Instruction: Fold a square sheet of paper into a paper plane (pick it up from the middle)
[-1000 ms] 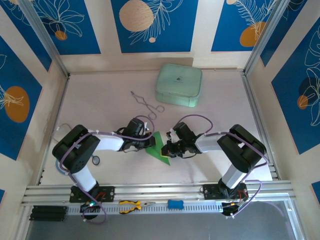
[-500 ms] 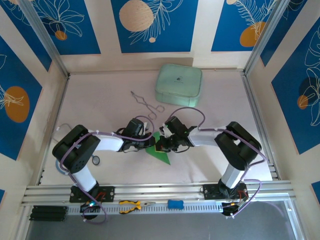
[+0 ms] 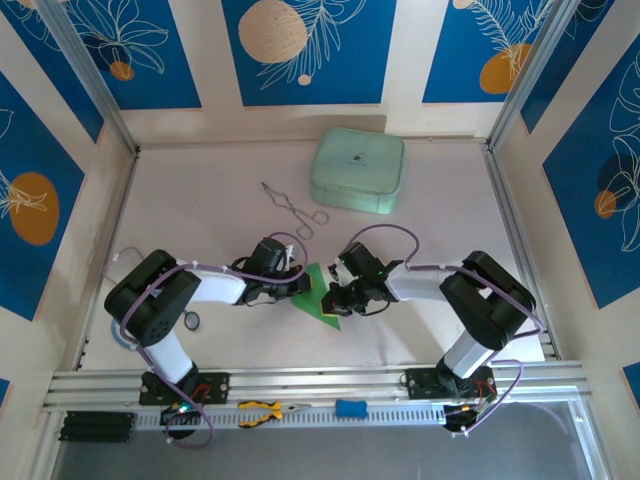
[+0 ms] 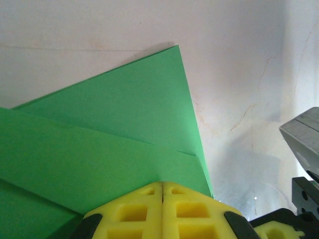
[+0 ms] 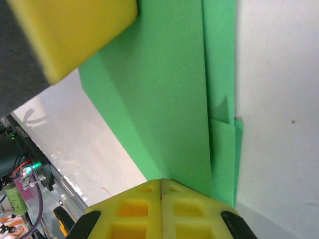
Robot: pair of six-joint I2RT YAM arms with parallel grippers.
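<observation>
Paper, bright green and partly folded into overlapping layers with 1 pointed corner, lies flat on the table near its front middle, between the 2 arms; the left gripper bears on its left side and the right gripper on its right, each with yellow fingers pressed together, nothing clamped between them, tips down on the paper; closed tips probably serve as blunt pressers, 1 pinning the layers while the other firms a crease; the plane looks unfinished. Farther back stands a mint-green case, lid closed, its contents hidden; thin metal tongs lie between case and paper, touching neither.
</observation>
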